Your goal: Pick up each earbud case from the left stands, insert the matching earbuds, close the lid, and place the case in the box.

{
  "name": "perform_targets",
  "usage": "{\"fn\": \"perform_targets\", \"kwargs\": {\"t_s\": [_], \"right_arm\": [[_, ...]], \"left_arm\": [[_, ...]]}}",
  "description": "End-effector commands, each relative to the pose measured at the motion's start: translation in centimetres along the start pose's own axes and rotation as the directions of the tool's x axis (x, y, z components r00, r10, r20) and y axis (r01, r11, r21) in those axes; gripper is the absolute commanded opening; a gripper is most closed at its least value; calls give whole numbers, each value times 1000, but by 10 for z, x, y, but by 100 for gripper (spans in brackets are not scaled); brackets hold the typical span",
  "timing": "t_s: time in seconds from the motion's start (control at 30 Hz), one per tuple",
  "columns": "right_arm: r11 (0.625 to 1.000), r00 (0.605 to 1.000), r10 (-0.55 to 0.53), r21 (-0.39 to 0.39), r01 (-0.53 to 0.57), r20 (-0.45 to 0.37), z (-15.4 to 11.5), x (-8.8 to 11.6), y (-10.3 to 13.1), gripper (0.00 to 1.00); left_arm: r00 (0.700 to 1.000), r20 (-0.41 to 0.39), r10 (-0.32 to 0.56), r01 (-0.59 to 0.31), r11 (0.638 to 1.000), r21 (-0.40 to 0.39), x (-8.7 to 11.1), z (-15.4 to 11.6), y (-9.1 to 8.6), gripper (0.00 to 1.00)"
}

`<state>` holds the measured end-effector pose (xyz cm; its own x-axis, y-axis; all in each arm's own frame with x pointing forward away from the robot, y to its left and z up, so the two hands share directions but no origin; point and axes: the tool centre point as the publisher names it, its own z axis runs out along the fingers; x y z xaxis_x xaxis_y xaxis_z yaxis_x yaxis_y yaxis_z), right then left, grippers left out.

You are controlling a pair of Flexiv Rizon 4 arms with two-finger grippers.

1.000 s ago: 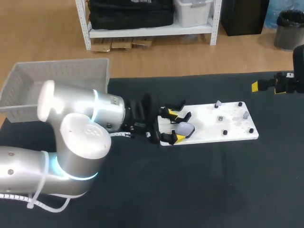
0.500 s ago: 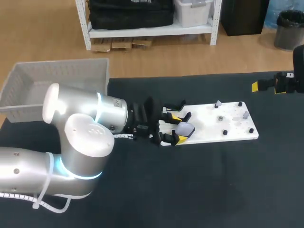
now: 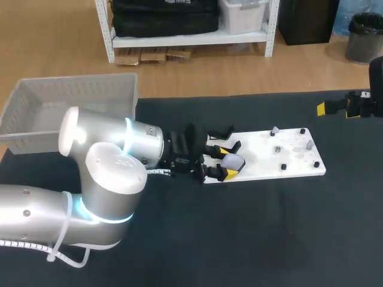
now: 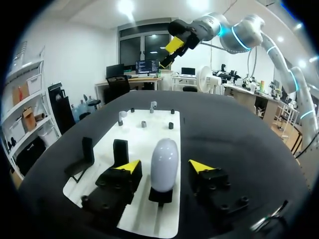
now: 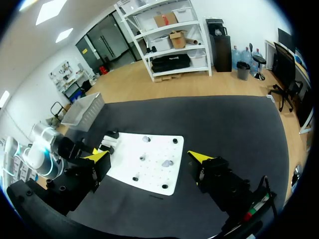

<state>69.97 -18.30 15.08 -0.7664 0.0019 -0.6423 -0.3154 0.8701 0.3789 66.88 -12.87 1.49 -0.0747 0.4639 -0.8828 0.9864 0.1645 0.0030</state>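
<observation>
A pale lavender, egg-shaped earbud case [image 3: 235, 161] stands upright on a black stand at the left end of the white board [image 3: 293, 161]. My left gripper [image 3: 224, 161] straddles it from the left. In the left wrist view the case [image 4: 164, 152] sits between the yellow fingertips [image 4: 128, 167], with a narrow gap on each side, so the left gripper [image 4: 165, 168] is open around it. Small grey earbuds [image 3: 274, 130] rest on pegs at the board's far end. My right gripper [image 5: 149, 158] hangs wide open and empty, high over the table's right side, with its yellow tip [image 3: 321, 109] showing.
A grey mesh basket [image 3: 72, 98] stands at the table's back left corner. Two empty black stands [image 4: 84, 154] rise beside the case on the board. Small black pegs [image 3: 283, 167] dot the board's right half. Dark tabletop [image 3: 251, 233] spreads in front.
My left gripper's fingers have drawn closer together around the case, and the arm has edged slightly toward the board. The right arm has not moved.
</observation>
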Motion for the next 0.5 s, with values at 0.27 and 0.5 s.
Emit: {"fn": "perform_targets", "kwargs": {"t_s": [0.27, 0.5], "right_arm": [[1000, 1000, -1, -3, 1, 1, 0, 0, -1, 100], [1000, 1000, -1, -3, 1, 1, 0, 0, -1, 100]], "left_arm": [[1000, 21, -6, 6, 1000, 5, 5, 1, 2, 47], [1000, 28, -8, 8, 1000, 12, 4, 2, 2, 43]]}}
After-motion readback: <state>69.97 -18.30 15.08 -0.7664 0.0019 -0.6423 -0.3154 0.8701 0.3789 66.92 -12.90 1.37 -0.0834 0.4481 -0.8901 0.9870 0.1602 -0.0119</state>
